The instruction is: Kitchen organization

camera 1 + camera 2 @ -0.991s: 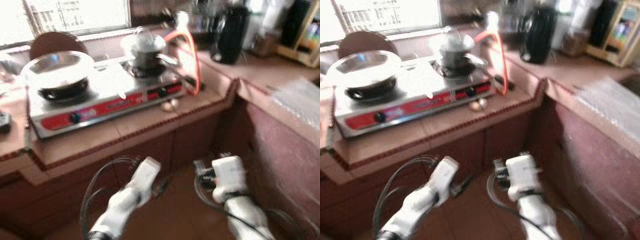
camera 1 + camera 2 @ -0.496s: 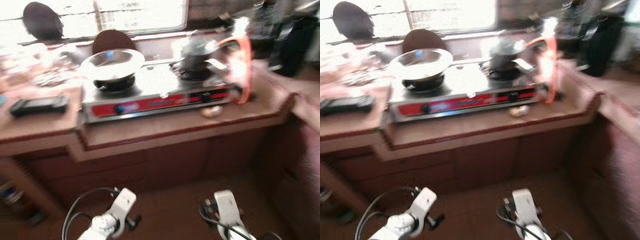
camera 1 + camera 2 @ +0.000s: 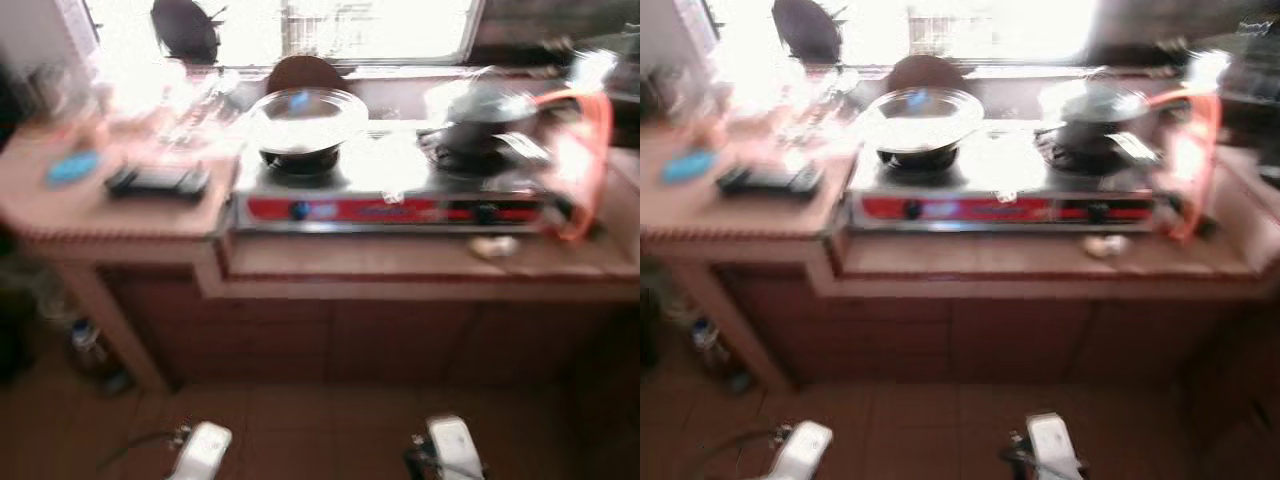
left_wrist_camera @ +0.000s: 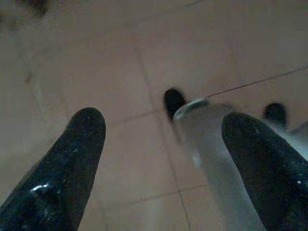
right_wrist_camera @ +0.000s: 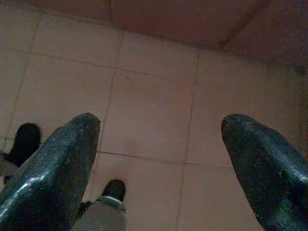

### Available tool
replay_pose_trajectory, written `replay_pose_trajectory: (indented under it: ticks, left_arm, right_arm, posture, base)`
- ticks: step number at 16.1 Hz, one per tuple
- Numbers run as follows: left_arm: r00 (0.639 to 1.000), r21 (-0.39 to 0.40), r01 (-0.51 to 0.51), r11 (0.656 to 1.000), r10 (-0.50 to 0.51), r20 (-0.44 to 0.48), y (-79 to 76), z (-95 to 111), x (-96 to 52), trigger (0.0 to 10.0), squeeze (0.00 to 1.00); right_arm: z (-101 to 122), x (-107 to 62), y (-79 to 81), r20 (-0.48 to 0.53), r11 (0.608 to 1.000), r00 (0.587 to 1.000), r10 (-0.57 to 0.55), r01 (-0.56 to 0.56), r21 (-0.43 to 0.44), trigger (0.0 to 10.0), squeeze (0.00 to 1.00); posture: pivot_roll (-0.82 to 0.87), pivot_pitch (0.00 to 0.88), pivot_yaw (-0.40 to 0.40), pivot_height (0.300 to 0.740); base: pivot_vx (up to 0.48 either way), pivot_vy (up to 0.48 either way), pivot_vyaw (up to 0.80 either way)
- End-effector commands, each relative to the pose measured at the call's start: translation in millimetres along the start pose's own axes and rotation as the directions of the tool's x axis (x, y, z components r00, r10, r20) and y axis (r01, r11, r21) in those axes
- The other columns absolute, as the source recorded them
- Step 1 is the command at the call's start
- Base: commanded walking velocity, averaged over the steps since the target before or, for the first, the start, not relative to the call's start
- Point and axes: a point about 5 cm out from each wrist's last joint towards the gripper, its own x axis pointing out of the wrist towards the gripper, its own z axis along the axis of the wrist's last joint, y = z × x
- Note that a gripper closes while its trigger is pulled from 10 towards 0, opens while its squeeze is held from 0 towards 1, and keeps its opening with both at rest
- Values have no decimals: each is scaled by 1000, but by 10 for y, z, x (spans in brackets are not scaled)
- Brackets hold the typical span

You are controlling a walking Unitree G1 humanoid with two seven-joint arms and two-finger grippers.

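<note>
Reddish tiled counter runs across the far side of your view, with a bright window behind it; the head views are blurred. On the counter sits a two-burner stove with a red front panel. Its left burner carries a wide steel bowl, its right burner a dark lidded pot. An orange hose loops at the stove's right end. Left of the stove lie a black flat object and, farther left, a small blue item. A small pale object rests on the counter edge near the stove's right end. Your left gripper and right gripper both hang low over the tiled floor, fingers spread wide, holding nothing.
</note>
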Motion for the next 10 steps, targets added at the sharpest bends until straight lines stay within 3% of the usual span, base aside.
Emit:
replay_pose_trajectory:
  ticks: [1,6,8,10]
  left_arm:
    - [999,-21,-21,1000,21,28,-11,113,8,10000,0]
    - [997,-39,-78,996,79,8,86,30,-7,10000,0]
    - [995,-77,-101,992,101,5,115,52,-10,10000,0]
    - [995,-48,-97,994,98,15,82,118,-2,10000,0]
  right_arm:
    - [-107,-26,-5,-35,1000,999,11,-11,-9,10000,0]
    - [-221,-48,-26,-95,1000,995,-9,11,20,10000,0]
    - [-265,-61,-85,-122,993,991,-53,65,95,10000,0]
    - [-279,-64,-104,-136,985,988,-68,88,150,10000,0]
  posture:
    - [92,0,-33,740]
    - [149,0,-40,740]
    - [169,0,-41,740]
    - [195,0,-45,740]
  base:
    - [0,0,0]
    - [0,0,0]
    - [0,0,0]
    - [0,0,0]
